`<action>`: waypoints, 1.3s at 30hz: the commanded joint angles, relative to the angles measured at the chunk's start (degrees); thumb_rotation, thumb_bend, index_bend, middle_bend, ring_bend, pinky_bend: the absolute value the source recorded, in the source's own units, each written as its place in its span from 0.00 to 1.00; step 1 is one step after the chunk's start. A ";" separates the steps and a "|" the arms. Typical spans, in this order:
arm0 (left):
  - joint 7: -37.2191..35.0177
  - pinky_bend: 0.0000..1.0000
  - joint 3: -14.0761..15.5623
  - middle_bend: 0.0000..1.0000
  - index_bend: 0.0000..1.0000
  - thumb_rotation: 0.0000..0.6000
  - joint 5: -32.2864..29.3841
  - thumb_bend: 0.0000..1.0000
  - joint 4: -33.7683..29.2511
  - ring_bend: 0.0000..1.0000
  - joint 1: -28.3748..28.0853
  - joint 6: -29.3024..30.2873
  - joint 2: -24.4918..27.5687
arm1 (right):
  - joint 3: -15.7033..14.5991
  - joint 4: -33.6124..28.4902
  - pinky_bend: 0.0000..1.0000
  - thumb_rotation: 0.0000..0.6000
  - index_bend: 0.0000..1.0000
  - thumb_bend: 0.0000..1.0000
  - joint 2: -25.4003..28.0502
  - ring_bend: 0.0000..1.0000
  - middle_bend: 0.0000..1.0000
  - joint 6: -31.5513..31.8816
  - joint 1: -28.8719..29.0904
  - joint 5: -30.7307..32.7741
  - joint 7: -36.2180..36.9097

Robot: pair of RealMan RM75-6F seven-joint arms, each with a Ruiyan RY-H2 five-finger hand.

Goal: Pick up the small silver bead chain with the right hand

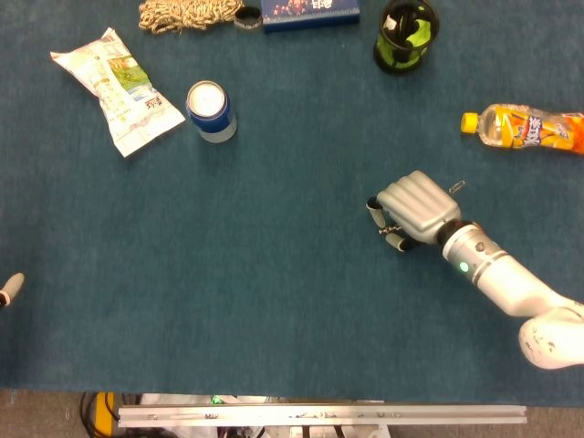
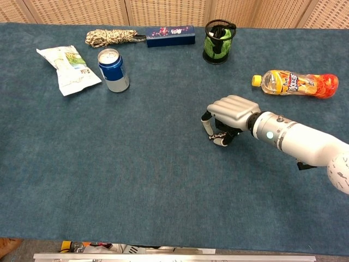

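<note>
Chest view: right hand (image 2: pixel 229 117) palm-down, fingers (image 2: pixel 208 125) curled, perhaps around bead chain (image 2: pixel 218 136).

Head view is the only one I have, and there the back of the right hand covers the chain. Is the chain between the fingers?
Observer: Yes. In the chest view a short silver piece of the chain shows between the curled fingers of the right hand.
Operator: Is the hand lifted off the table?
Observer: The chest view shows the fingertips low, close to the table. I cannot tell whether the chain is off it.
</note>
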 commanded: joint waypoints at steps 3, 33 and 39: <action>-0.24 0.00 -0.02 0.04 0.02 1.00 0.01 0.17 0.29 0.03 0.10 0.17 -0.13 | -0.32 -0.01 1.00 1.00 0.57 0.26 -0.08 1.00 0.98 0.20 0.21 0.53 -0.36; 0.49 0.00 -0.19 0.04 0.02 1.00 0.35 0.17 0.00 0.03 -0.18 -0.04 -0.41 | 1.03 -5.86 1.00 1.00 0.64 0.39 8.96 1.00 1.00 10.67 -5.43 -5.91 10.74; 1.85 0.00 -0.12 0.04 0.02 1.00 0.44 0.17 -0.84 0.03 -0.65 -0.84 -0.62 | 2.00 -2.92 1.00 1.00 0.64 0.39 9.90 1.00 1.00 10.64 -6.20 -5.63 13.95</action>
